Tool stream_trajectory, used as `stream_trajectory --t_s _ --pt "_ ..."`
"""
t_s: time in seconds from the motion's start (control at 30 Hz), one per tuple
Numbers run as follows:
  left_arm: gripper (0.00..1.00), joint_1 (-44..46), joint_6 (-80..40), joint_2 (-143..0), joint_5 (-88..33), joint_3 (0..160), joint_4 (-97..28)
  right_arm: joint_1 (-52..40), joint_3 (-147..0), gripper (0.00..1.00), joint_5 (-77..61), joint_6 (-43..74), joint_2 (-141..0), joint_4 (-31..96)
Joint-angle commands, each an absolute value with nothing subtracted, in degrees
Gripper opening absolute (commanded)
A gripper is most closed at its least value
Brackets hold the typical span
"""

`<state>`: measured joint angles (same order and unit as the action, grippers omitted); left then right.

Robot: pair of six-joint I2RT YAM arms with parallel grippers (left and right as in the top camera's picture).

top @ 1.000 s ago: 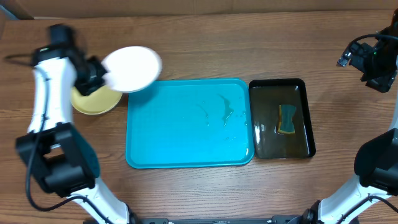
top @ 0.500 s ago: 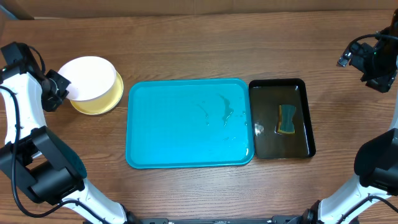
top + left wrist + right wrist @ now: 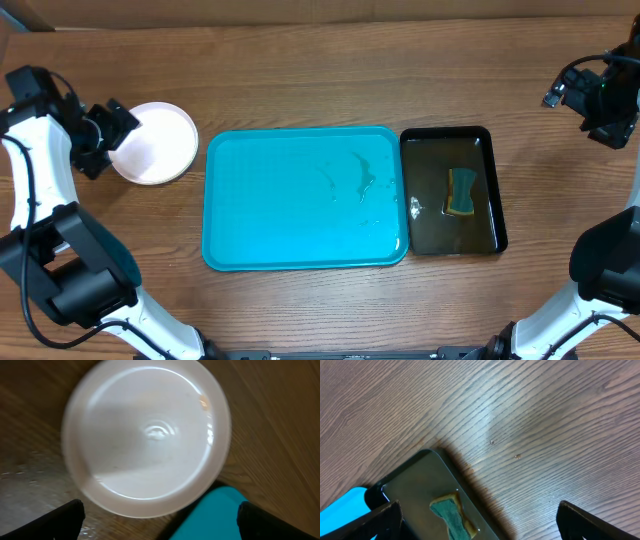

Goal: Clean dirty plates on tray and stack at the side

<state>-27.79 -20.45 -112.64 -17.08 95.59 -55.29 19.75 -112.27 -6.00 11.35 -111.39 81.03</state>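
A white plate [image 3: 155,142] lies flat on the table just left of the turquoise tray [image 3: 305,197]; whatever is under it is hidden. My left gripper [image 3: 108,136] hovers at the plate's left rim, open and holding nothing. The left wrist view shows the plate [image 3: 150,435] from above with the tray's corner [image 3: 215,515] beside it, and the left gripper [image 3: 161,521] spread wide. No plates are on the tray, only faint wet streaks. My right gripper [image 3: 600,98] hangs open at the far right, and in its own view this gripper [image 3: 480,522] is empty.
A narrow black tray [image 3: 485,140] stands right of the turquoise one, holding water and a green-and-yellow sponge [image 3: 461,192]. The sponge [image 3: 451,517] and black tray [image 3: 415,480] also show in the right wrist view over bare wood.
My left gripper carried the white plate leftward onto the pale yellow-green plate beside the tray, then opened and let it go. The yellow-green plate is now covered. The right arm stayed put.
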Motion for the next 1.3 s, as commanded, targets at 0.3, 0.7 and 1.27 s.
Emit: stream_trajectory --t_s 0.3,0.7,1.27 --pt "1.00 -18.81 -14.79 -111.26 -21.89 95.20 -55.46 19.86 -112.75 1.00 -6.04 11.62 -110.59 80.90" --pt "1.00 -18.33 -14.79 -111.26 -21.87 95.20 -55.46 19.86 -112.75 1.00 -6.04 11.62 -110.59 80.90" --pt "1.00 -18.33 -14.79 -111.26 -21.87 95.20 -55.44 6.92 -112.75 1.00 -6.04 11.62 -90.48 80.09"
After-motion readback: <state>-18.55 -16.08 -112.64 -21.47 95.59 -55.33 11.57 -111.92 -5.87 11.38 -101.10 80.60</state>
